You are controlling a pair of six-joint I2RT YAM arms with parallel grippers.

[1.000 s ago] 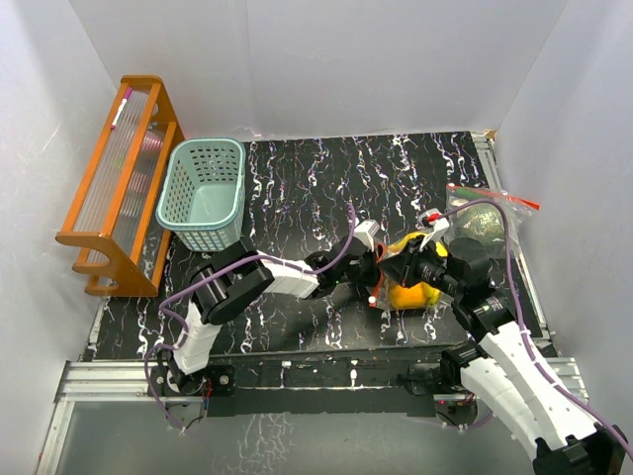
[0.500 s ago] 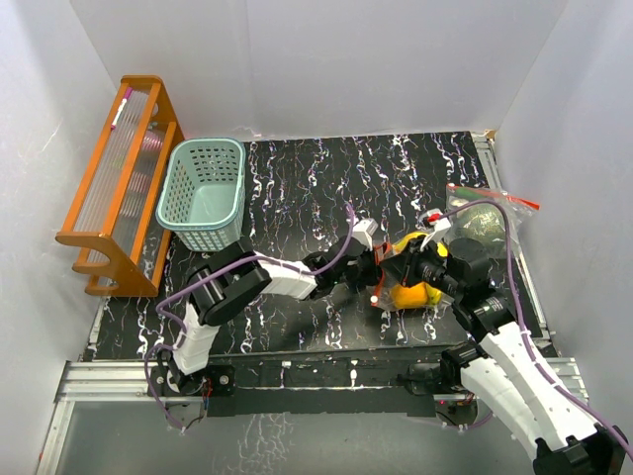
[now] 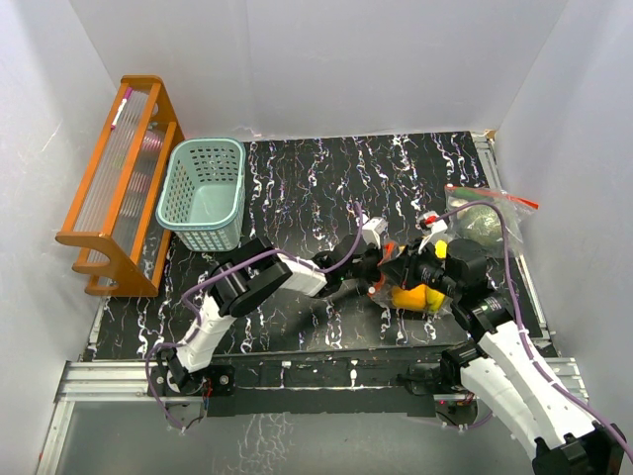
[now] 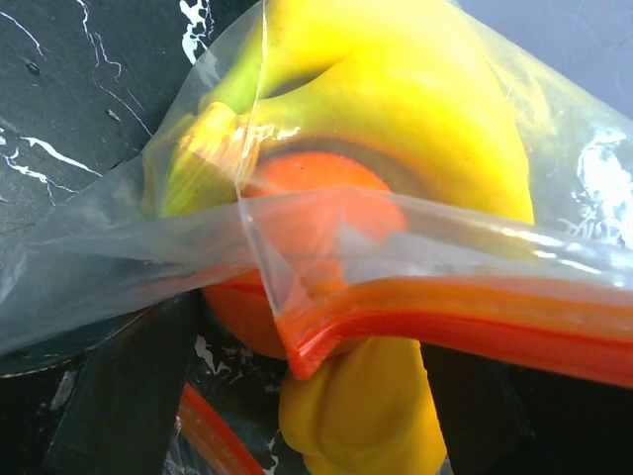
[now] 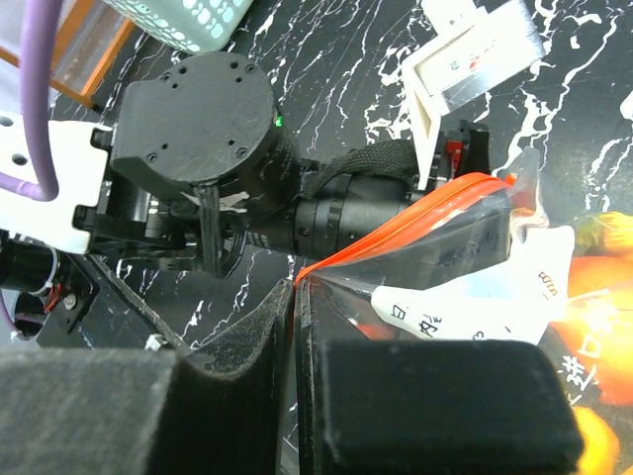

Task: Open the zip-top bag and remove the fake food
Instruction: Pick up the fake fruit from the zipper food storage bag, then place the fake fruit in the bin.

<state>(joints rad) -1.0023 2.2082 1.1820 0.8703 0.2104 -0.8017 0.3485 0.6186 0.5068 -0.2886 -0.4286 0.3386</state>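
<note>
Now the left gripper (image 3: pixel 382 269) stands spread wide, its fingers (image 4: pixel 129 396) on either side of the bag (image 4: pixel 129 267) mouth and not clamped on it. The right gripper (image 5: pixel 295 307) is pinched tight on the bag's orange zip edge (image 5: pixel 396 223). The food (image 4: pixel 396 99) sits inside the film, near right on the mat (image 3: pixel 297 188): yellow pieces and an orange (image 4: pixel 326 188), with one yellow lump showing below the zip.

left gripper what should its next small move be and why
Probably close the left gripper on the yellow fake food poking past the orange zip strip. Its jaws stand open either side of that piece, and the right gripper is shut on the zip-top bag, bracing it for a pull.
</note>
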